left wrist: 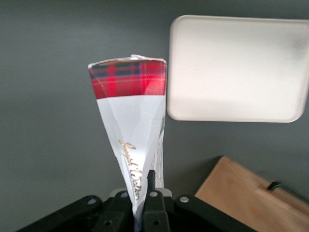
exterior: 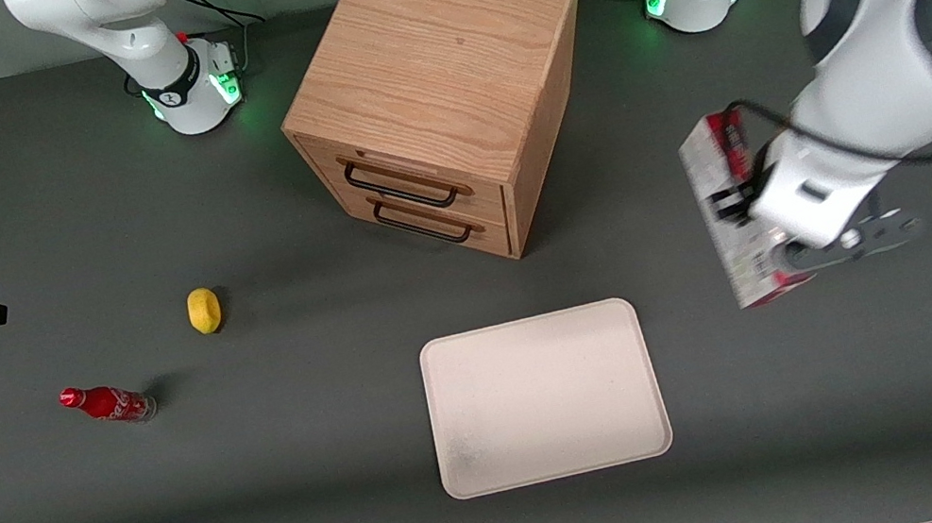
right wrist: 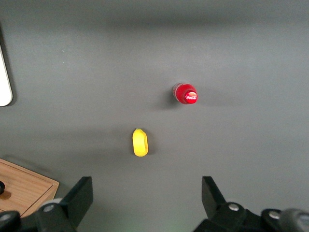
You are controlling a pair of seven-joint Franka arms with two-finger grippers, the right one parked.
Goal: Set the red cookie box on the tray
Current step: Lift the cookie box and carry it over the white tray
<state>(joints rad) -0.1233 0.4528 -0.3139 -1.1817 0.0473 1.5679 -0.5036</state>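
**Cookie box held in the air beside the tray**

The red cookie box (exterior: pixel 731 215) is a long, flat cardboard carton, white with small print along its length and a band of red tartan at its end. It hangs above the dark table, clear of the surface, toward the working arm's end. In the wrist view its white face (left wrist: pixel 133 140) carries gold script and narrows down into the gripper, with the tartan end pointing away.

The gripper (exterior: pixel 739 204) is clamped on the box, its black fingers (left wrist: pixel 150 203) pressing the carton's thin sides near the middle.

The tray (exterior: pixel 544 396) lies flat on the table, apart from the box and nearer the front camera. It is a cream-beige rectangle with rounded corners, a low rim and a matte, faintly speckled surface.

The wooden drawer cabinet (exterior: pixel 440 84) stands farther from the camera than the tray, a light oak-grain cube with two drawers and dark wire handles. Toward the parked arm's end lie a smooth oval lemon (exterior: pixel 203 310) and a small glossy red soda bottle (exterior: pixel 108 403), on its side. The table (exterior: pixel 276 487) is covered in plain dark grey matting.
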